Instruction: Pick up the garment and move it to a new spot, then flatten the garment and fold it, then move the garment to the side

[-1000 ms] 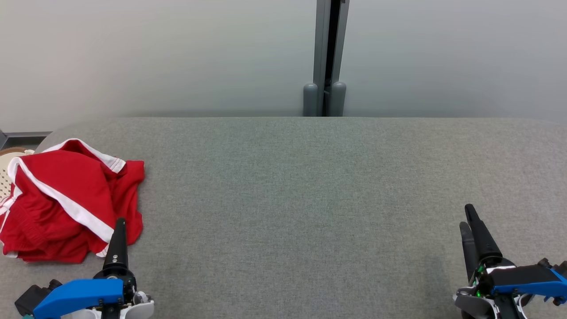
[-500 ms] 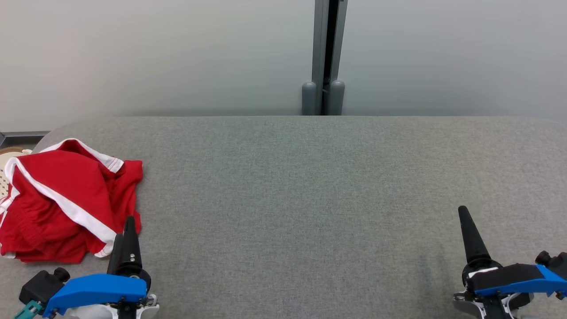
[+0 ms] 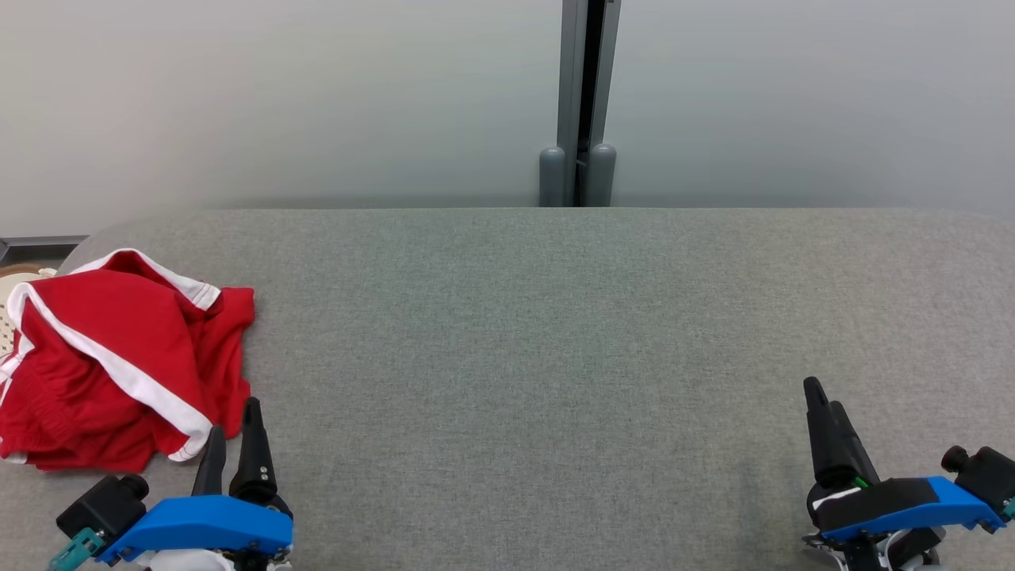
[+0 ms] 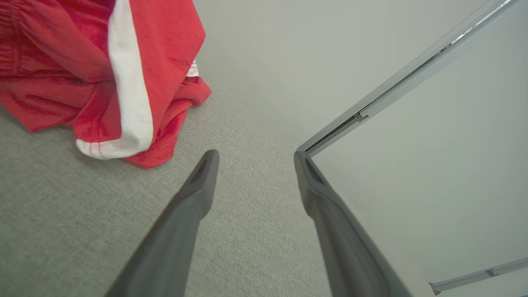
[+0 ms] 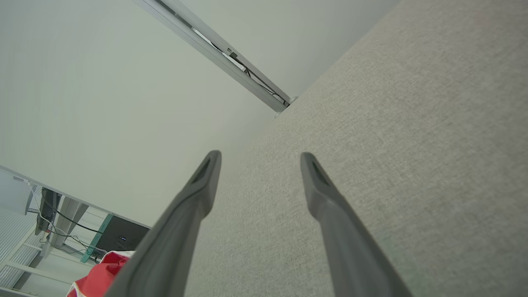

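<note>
Garment [image 3: 119, 357]: red w/ white stripes, crumpled heap at left edge of head view, mid-height, lying on far-left end of worktop [image 3: 515, 357].
Handling: prob. light, thin, soft sports fabric. Limp, so will sag & trail when lifted. Not fragile, maybe a bit slippery.
Where to grab: white-trimmed hem at heap's lower right looks best, since a fold stands up there. A deep pinch prob. needed or layers slide out.
Left gripper [image 3: 234, 419]: lower left of frame, fingers spread, empty. Tips just beside that hem, no contact seen.
Right gripper [image 3: 821, 396]: lower right, fingers spread, empty, well apart from garment.
Worktop: grey cloth cover. Stretch betw. the grippers suits as new spot.
Backdrop: pale wall, grey post [image 3: 583, 103] top centre.
</note>
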Motion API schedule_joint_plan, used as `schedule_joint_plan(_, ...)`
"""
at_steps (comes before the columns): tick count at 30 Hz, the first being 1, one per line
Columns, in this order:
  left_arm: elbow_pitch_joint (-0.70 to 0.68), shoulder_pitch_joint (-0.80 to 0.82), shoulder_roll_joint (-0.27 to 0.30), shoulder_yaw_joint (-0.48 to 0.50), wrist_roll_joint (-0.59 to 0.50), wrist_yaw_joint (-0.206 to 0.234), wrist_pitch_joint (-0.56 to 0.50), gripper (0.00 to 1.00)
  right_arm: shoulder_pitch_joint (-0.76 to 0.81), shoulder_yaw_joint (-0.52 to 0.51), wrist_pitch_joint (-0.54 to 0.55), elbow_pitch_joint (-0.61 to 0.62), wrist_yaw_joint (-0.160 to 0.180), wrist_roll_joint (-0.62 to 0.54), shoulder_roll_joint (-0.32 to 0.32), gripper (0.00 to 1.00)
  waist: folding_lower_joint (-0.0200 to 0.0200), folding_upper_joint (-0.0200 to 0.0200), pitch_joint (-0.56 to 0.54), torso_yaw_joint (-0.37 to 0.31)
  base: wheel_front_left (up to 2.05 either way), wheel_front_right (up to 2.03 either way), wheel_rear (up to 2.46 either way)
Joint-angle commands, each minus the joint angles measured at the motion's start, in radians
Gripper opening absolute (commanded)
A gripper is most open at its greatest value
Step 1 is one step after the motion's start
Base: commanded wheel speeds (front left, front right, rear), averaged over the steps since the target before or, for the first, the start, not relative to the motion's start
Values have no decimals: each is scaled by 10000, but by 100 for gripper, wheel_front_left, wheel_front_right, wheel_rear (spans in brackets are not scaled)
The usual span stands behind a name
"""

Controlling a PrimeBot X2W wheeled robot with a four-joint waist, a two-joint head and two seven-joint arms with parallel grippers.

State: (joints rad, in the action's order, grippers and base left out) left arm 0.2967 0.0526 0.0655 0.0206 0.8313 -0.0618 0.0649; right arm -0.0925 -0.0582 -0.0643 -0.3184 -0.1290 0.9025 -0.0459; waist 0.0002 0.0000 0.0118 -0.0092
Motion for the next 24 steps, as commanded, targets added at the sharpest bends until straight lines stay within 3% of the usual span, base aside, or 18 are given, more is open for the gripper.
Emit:
schedule_joint_plan(1, -69, 87, 116, -27, -275, 38, 87, 100, -22, 36, -94, 62, -19, -268, -42, 100, -2, 0, 2, -5, 0, 0, 0)
schedule_joint_plan(24, 102, -59, 352, -600, -3077, 459, 776, 100, 122, 322, -786, -279, -21, -3074, -52, 100, -2, 0, 43, -2, 0, 0, 0)
